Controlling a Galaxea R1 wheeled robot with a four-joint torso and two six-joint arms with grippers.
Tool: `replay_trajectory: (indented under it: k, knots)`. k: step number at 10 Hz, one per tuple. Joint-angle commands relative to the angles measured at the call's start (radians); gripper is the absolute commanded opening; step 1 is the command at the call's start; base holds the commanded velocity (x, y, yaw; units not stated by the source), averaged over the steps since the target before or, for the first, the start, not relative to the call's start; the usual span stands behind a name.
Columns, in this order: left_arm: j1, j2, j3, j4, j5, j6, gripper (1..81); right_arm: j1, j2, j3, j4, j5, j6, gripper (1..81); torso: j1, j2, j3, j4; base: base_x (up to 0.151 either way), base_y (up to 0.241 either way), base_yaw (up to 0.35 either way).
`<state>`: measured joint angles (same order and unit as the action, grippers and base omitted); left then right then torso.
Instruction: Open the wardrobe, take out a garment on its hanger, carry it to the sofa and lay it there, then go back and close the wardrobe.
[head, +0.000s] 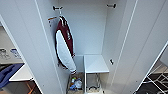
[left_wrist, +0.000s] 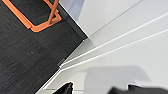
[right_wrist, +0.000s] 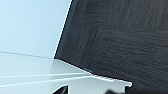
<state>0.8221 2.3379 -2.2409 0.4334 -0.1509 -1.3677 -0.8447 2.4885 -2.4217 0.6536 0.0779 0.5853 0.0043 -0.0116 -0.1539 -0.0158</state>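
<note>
Head view: wardrobe (head: 87, 30) stands open, both doors swung wide toward the camera at 9 and 3 o'clock, so the interior is exposed. A dark red jacket (head: 65, 42) with pale sleeves hangs at 11 o'clock from a hook high on the left inner wall; it lies flat against that wall because the hook sits close to it. A white inner shelf (head: 96, 64) sits at 5 o'clock, with a basket of small items (head: 75, 83) on the wardrobe floor beside it. No black garment hangs inside. Blue fabric (head: 10, 72) shows at 8 o'clock past the left door (likely the sofa, too little visible to be sure). Judgement: the doors are not yet closed.

Left wrist view: white door panels (left_wrist: 120, 50) over dark carpet (left_wrist: 25, 57); an orange frame (left_wrist: 47, 21) stands on the carpet at 11 o'clock. Dark gripper parts at the 6 o'clock edge; the gripper is open.

Right wrist view: white panel (right_wrist: 30, 30) meeting the carpet. Gripper is open.
</note>
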Motion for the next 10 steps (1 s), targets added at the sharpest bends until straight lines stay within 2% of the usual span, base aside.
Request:
replay_trajectory:
  k: [1,3,6,10]
  knots:
    - [-0.134,-0.026,0.055,-0.038,0.002,-0.007,81.1,0.137,-0.052,0.081,0.001,-0.018,0.051,81.1,0.000,0.000,0.000,0.000,0.000,0.000,0.000]
    - [-0.134,0.023,0.061,-0.036,0.004,-0.013,81.1,0.146,-0.017,0.142,-0.002,0.003,0.053,81.1,0.000,0.000,0.000,0.000,0.000,0.000,0.000]
    - [-0.131,0.075,0.060,-0.028,0.005,-0.013,81.1,0.153,0.046,0.179,-0.041,0.019,0.051,81.1,0.000,0.000,0.000,0.000,0.000,0.000,0.000]
    - [-0.123,0.149,0.049,-0.016,0.010,-0.007,81.1,0.144,0.074,0.262,-0.069,0.040,0.051,81.1,0.000,0.000,0.000,0.000,0.000,0.000,0.000]
